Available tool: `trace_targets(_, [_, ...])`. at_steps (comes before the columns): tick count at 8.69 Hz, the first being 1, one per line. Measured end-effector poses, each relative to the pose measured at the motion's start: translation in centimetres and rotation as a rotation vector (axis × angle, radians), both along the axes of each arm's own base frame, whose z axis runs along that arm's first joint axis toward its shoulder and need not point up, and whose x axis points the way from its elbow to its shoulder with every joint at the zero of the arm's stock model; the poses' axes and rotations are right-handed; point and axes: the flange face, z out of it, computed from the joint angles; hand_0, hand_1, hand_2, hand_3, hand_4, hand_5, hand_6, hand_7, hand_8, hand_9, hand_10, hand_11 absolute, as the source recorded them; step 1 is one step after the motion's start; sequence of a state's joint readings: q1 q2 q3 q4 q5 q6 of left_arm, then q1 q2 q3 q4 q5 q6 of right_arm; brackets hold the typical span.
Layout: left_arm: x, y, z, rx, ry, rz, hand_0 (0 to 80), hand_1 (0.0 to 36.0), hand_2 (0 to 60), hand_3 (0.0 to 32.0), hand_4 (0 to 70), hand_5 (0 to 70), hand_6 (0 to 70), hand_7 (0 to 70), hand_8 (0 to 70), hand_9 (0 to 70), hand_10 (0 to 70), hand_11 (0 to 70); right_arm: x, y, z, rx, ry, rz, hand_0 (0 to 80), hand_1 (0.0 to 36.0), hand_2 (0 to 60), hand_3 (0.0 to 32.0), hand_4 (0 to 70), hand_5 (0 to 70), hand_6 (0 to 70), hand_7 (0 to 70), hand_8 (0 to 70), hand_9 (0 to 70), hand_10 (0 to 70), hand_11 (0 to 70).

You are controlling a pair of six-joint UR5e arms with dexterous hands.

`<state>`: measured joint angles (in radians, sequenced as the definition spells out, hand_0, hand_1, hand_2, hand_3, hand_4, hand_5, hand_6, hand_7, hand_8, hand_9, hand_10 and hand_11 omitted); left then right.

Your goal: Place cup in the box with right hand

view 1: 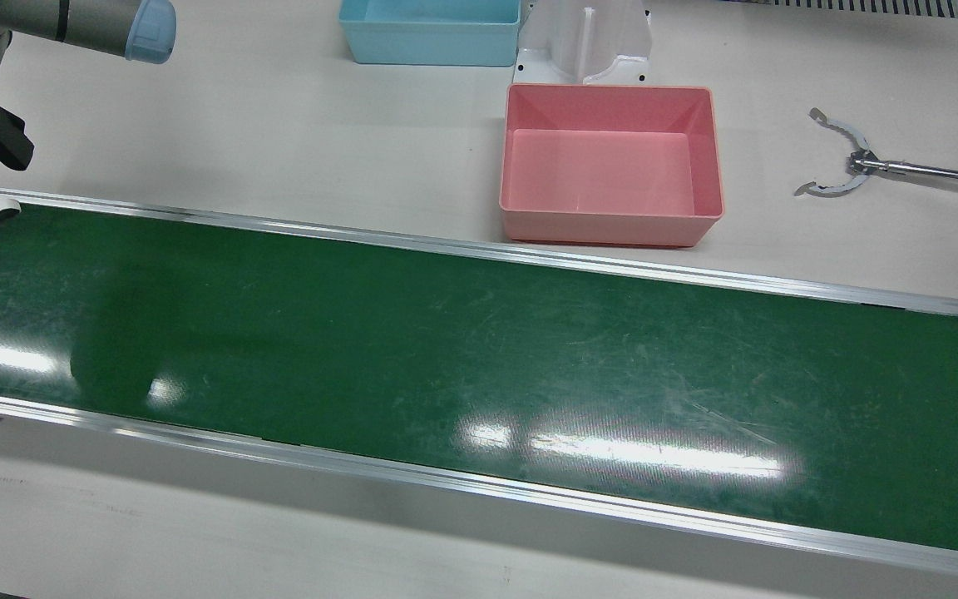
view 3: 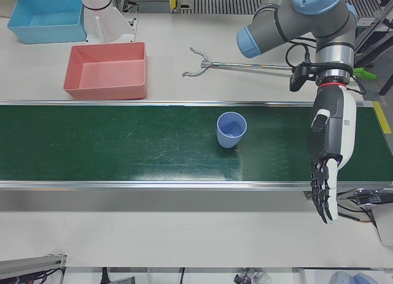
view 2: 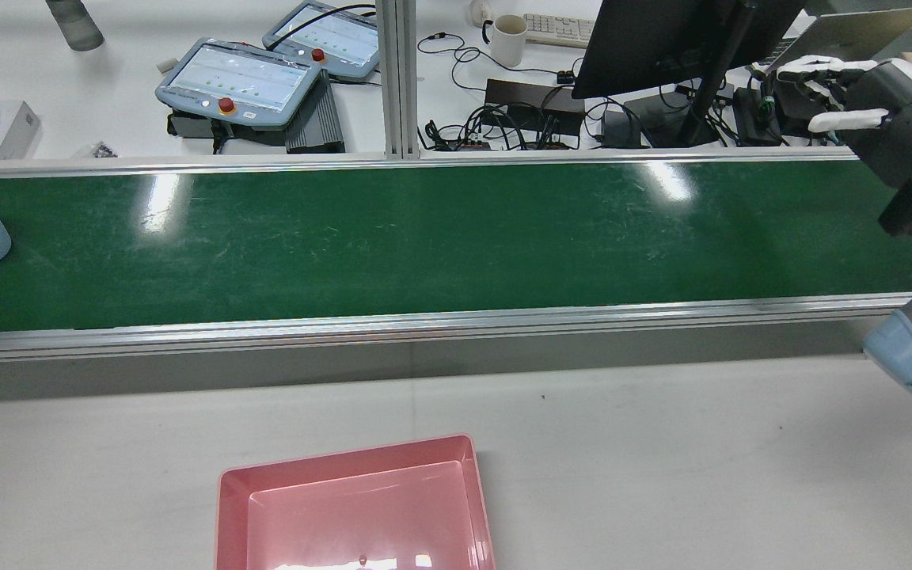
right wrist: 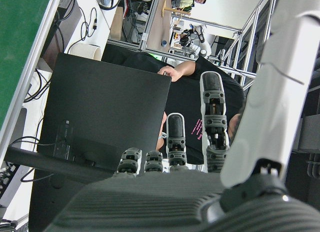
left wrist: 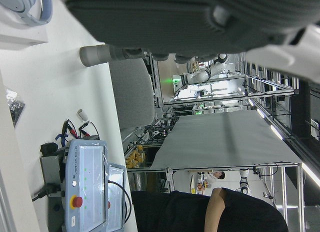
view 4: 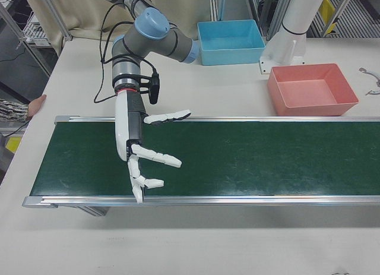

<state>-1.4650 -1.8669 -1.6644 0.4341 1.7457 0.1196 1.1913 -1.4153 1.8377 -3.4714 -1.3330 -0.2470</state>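
Right hand point(view 4: 139, 153) spread wide, empty, over the belt's point(view 4: 249, 159) end. Cup point(view 3: 231, 129) upright mid-belt, far off toward the left hand point(view 3: 328, 155), fingers straight, empty. Risk of a late or glancing grasp tipping the cup, missing the box point(view 4: 312, 89).

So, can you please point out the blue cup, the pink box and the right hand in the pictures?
blue cup point(view 3: 231, 129), left-front view, on its open mouth.
pink box point(view 1: 612, 225), front view, on its near outer wall.
right hand point(view 4: 132, 135), right-front view, on the palm, fingers spread.
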Motion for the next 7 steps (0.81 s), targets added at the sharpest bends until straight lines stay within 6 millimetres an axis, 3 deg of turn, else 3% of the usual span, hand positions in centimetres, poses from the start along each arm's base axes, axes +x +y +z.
trace_targets(7, [0.0, 0.0, 0.0, 0.0, 0.0, 0.0, 0.0, 0.0, 0.0, 0.0, 0.0, 0.0, 0.0, 0.0, 0.0, 0.0, 0.0, 0.0, -0.07, -0.03, -0.05, 0.001, 0.0, -0.001, 56.4, 11.5, 0.0, 0.0, 39.5, 4.9, 8.8, 43.1, 1.6, 9.4, 5.7, 9.9])
